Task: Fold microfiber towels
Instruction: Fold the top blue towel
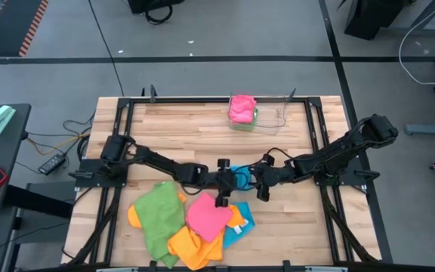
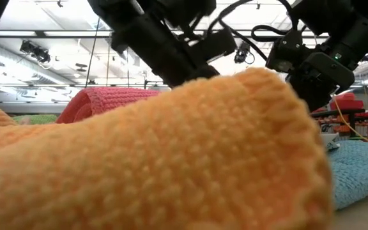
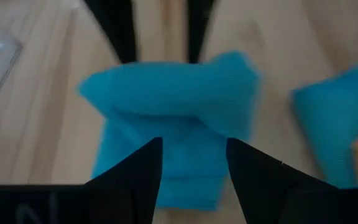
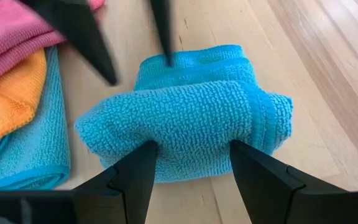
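From the high view, both arms are reaching toward the middle of the wooden table (image 1: 202, 132), meeting over a folded sky-blue towel (image 1: 239, 178) that is lying just beyond the pile of unfolded towels (image 1: 191, 223), on the pile's side toward the clear plastic tray (image 1: 266, 117); the left gripper (image 1: 222, 183) and the right gripper (image 1: 263, 181) are standing on opposite sides of that blue towel, and a pink towel (image 1: 242, 108) is sitting in the tray, well apart from the pile. In the low view, an orange towel (image 2: 152, 160) of the pile is filling most of the frame, with both dark arms coming down behind it and a blue towel (image 2: 356, 169) lying beside the pile. In the left wrist view, the left gripper (image 3: 192, 155) is standing open, its fingers spread over the near edge of the folded blue towel (image 3: 173, 118) without pinching it. In the right wrist view, the right gripper (image 4: 192, 158) is likewise open, its fingers straddling the rolled-over fold of the blue towel (image 4: 191, 118) but not closing on it. The step in hand appears to be finishing the fold on this blue towel. The next move probably calls for one gripper closing on the folded bundle, keeping its layers together, and carrying it toward the tray.
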### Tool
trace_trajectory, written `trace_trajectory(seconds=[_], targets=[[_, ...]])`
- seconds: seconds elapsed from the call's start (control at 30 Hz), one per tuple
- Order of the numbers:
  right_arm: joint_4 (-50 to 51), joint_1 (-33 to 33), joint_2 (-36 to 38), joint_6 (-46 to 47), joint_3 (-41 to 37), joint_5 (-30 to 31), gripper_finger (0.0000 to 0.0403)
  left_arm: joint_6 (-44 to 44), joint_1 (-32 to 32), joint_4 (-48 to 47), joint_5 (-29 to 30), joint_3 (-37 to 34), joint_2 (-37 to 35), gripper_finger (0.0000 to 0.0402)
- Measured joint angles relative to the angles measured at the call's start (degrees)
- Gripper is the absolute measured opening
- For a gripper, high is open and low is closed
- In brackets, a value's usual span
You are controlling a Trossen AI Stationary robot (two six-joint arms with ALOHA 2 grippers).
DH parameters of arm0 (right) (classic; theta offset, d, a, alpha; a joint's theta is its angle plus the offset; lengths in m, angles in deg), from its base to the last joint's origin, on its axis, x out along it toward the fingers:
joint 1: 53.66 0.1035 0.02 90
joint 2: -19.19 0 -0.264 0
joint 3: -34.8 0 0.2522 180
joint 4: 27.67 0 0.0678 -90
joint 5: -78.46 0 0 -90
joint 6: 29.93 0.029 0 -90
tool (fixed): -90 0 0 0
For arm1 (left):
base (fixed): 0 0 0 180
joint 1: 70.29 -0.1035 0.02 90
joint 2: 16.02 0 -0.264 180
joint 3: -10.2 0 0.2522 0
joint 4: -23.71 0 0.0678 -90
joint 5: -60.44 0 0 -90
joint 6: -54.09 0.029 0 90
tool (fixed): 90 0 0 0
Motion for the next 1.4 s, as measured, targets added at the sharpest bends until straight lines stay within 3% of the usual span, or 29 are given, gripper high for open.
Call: trace_trajectory(seconds=[0.23,0.57,1.13,1.4], targets=[[-0.27,0.0,0.0,-0.02,0.0,0.01,0.0216,-0.01,-2.69,3.76,-3.74,-0.01,2.1,0.0183],[-0.5,0.0,0.0,-0.26,-0.02,0.01,0.0216,-0.13,-5.98,6.92,-3.44,0.06,3.57,0.0164],[-0.63,0.01,0.02,-0.2,-0.04,0.03,0.0216,4.1,-5.61,17.08,-2.14,0.01,6.28,0.0136],[-0.61,0.02,0.02,-0.15,-0.04,0.01,0.0216,3.85,-4.95,12.33,-2.11,0.01,5.75,0.0125]])
